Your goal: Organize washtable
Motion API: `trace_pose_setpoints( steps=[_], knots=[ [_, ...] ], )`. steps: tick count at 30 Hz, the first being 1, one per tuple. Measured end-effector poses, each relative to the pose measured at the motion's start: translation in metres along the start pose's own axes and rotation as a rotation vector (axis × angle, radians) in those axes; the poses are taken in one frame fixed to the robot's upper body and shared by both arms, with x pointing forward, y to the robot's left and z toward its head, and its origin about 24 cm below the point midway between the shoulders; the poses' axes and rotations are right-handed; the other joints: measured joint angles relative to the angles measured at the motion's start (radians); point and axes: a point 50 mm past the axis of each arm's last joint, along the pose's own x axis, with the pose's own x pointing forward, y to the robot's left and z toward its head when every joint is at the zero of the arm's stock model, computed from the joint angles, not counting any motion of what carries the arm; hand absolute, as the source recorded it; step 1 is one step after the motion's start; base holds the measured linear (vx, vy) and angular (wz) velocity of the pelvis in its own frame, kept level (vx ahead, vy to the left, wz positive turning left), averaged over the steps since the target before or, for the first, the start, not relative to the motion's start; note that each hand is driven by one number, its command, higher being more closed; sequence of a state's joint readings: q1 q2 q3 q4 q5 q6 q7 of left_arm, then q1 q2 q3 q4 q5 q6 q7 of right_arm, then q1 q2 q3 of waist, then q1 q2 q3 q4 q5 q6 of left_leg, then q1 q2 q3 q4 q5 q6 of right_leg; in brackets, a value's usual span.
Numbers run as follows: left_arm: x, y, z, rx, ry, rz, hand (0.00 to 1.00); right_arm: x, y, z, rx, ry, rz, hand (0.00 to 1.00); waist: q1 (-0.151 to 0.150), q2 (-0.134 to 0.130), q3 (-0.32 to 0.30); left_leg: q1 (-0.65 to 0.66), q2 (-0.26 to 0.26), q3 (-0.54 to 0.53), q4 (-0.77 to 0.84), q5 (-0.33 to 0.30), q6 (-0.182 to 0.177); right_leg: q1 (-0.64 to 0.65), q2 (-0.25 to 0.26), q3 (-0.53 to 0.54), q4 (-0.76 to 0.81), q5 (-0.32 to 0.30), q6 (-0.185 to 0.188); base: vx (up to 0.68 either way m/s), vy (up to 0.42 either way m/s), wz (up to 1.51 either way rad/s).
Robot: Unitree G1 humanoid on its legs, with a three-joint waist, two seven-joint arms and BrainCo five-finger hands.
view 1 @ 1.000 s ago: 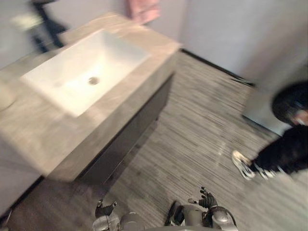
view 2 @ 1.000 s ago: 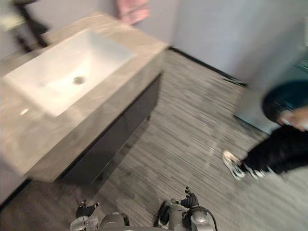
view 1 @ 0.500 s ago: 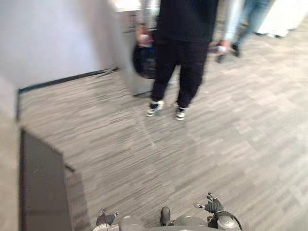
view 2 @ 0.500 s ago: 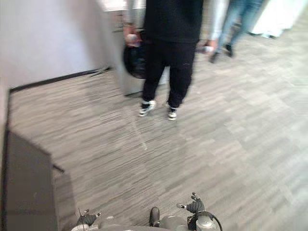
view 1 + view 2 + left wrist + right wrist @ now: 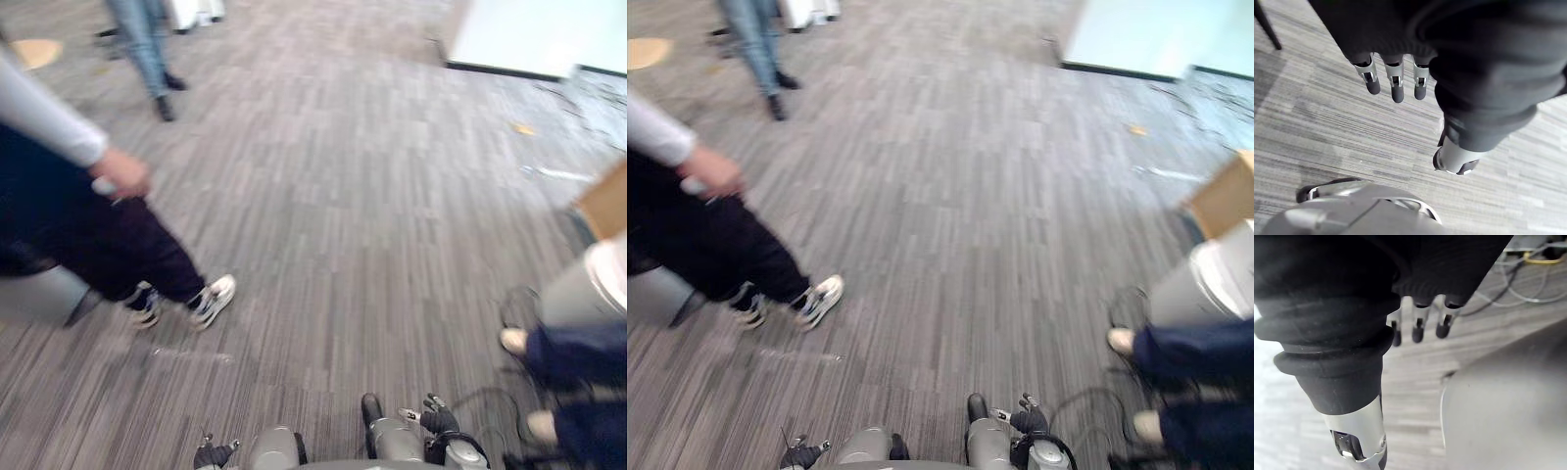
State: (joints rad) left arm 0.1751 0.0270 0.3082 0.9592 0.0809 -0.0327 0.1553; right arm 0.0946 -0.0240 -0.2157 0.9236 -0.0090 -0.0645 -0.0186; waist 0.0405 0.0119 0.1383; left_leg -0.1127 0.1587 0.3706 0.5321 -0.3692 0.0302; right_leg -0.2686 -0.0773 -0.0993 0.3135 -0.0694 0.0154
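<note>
Left hand (image 5: 1397,81); streaked, perhaps vinyl floor (image 5: 1327,122)

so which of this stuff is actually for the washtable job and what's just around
For the job: left robot hand, right robot hand, both open and empty.
Just around: person in dark trousers, person in jeans, another person's legs, cardboard box, yellow scrap.

Blurred, seemingly edge-cropped person (image 5: 108,250).
</note>
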Motion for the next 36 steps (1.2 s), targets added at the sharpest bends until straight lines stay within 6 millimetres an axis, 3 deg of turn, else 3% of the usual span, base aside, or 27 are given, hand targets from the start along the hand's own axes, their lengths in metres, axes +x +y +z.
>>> trace_pose_setpoints(
  steps=[2, 5, 6, 7, 9, 10, 14, 18, 21, 23, 26, 33, 35, 36],
  knots=[
    [0.001, 0.002, 0.002, 0.006, -0.006, 0.002, 0.00, -0.004, -0.001, -0.011, 0.012, 0.026, -0.003, 0.00, -0.002, -0.012, -0.012, 0.061, 0.004, 0.072, -0.078, 0.021, 0.017, 0.081, -0.030, -0.127, 0.034, -0.002, -0.002, -0.04, 0.027, -0.96],
    [0.003, 0.005, 0.003, 0.016, -0.002, 0.005, 0.00, -0.005, 0.000, -0.020, 0.028, 0.060, -0.005, 0.00, -0.005, -0.024, -0.023, 0.068, 0.006, 0.133, -0.110, 0.036, 0.008, 0.136, -0.034, -0.163, -0.007, -0.048, 0.012, -0.04, -0.068, -0.76],
    [0.003, 0.004, 0.004, 0.027, -0.001, 0.000, 0.00, -0.005, 0.000, -0.020, 0.041, 0.063, -0.010, 0.00, -0.006, -0.037, -0.031, 0.070, -0.002, 0.150, -0.132, 0.054, 0.002, 0.143, -0.031, -0.167, -0.051, -0.033, 0.030, -0.04, -0.104, -0.48],
    [0.003, 0.004, 0.003, 0.037, 0.001, -0.003, 0.00, -0.005, -0.002, -0.019, 0.057, 0.062, -0.017, 0.00, -0.022, -0.031, -0.035, 0.079, -0.017, 0.149, -0.168, 0.087, -0.007, 0.147, -0.026, -0.162, -0.095, -0.007, 0.025, -0.03, -0.099, -0.34],
    [0.002, 0.000, 0.002, 0.047, 0.001, -0.016, 0.00, -0.005, -0.006, -0.022, 0.062, 0.074, -0.028, 0.00, -0.023, -0.018, -0.049, 0.092, -0.035, 0.148, -0.221, 0.119, -0.022, 0.161, -0.012, -0.137, -0.158, 0.032, 0.026, 0.00, -0.100, -0.29],
    [0.002, -0.002, 0.000, 0.045, 0.007, -0.020, 0.00, -0.004, -0.009, -0.023, 0.058, 0.087, -0.033, 0.00, -0.021, -0.004, -0.059, 0.094, -0.030, 0.149, -0.238, 0.124, -0.025, 0.179, 0.004, -0.123, -0.210, 0.063, 0.021, 0.02, -0.108, -0.40],
    [0.001, -0.003, -0.001, 0.044, 0.014, -0.023, 0.00, -0.001, -0.007, -0.023, 0.053, 0.108, -0.027, 0.00, -0.024, -0.001, -0.062, 0.092, -0.026, 0.150, -0.248, 0.133, -0.032, 0.215, 0.028, -0.103, -0.323, 0.131, 0.012, -0.04, -0.076, -0.22],
    [0.002, -0.003, 0.000, 0.021, 0.007, -0.020, 0.00, -0.001, -0.009, -0.023, 0.014, 0.117, -0.017, 0.00, -0.012, -0.007, -0.057, 0.061, -0.029, 0.069, -0.178, 0.134, -0.033, 0.211, 0.026, -0.093, -0.309, 0.132, 0.011, -0.07, -0.009, -0.03],
    [0.002, -0.003, 0.000, 0.015, 0.009, -0.021, 0.00, -0.001, -0.009, -0.023, 0.033, 0.117, -0.021, 0.00, -0.012, -0.007, -0.059, 0.076, -0.052, 0.017, -0.246, 0.138, -0.034, 0.216, 0.022, -0.103, -0.335, 0.151, 0.014, -0.07, -0.003, 0.11],
    [0.002, -0.002, 0.001, 0.018, 0.007, -0.017, 0.00, -0.002, -0.009, -0.025, 0.038, 0.127, -0.022, 0.00, -0.007, -0.019, -0.065, 0.085, -0.092, 0.012, -0.320, 0.182, -0.020, 0.220, 0.002, -0.105, -0.387, 0.189, 0.022, -0.07, 0.026, 0.08],
    [0.001, -0.003, -0.002, 0.020, 0.017, -0.021, 0.00, -0.001, -0.010, -0.025, 0.048, 0.126, -0.028, 0.00, -0.011, -0.015, -0.065, 0.111, -0.127, -0.007, -0.377, 0.209, -0.010, 0.238, -0.016, -0.118, -0.410, 0.206, 0.031, -0.06, 0.050, 0.16],
    [0.002, 0.000, -0.003, 0.023, 0.018, -0.013, 0.00, -0.001, -0.007, -0.024, 0.048, 0.125, -0.022, 0.00, -0.024, -0.024, -0.062, 0.111, -0.148, -0.054, -0.363, 0.203, -0.012, 0.261, -0.039, -0.159, -0.384, 0.185, 0.039, -0.04, 0.050, 0.23],
    [0.002, 0.000, -0.002, 0.019, 0.015, -0.014, 0.00, 0.000, -0.008, -0.022, 0.044, 0.117, -0.020, 0.00, -0.026, -0.012, -0.046, 0.071, -0.100, -0.074, -0.242, 0.129, -0.038, 0.266, -0.020, -0.177, -0.318, 0.127, 0.031, -0.03, -0.011, 0.37],
    [0.000, 0.001, -0.007, 0.012, 0.029, -0.010, 0.00, 0.000, -0.008, -0.022, 0.037, 0.115, -0.018, 0.00, -0.021, 0.006, -0.033, 0.050, -0.048, -0.080, -0.139, 0.079, -0.083, 0.262, 0.009, -0.175, -0.239, 0.071, 0.011, 0.05, -0.090, 0.28]
  ],
)
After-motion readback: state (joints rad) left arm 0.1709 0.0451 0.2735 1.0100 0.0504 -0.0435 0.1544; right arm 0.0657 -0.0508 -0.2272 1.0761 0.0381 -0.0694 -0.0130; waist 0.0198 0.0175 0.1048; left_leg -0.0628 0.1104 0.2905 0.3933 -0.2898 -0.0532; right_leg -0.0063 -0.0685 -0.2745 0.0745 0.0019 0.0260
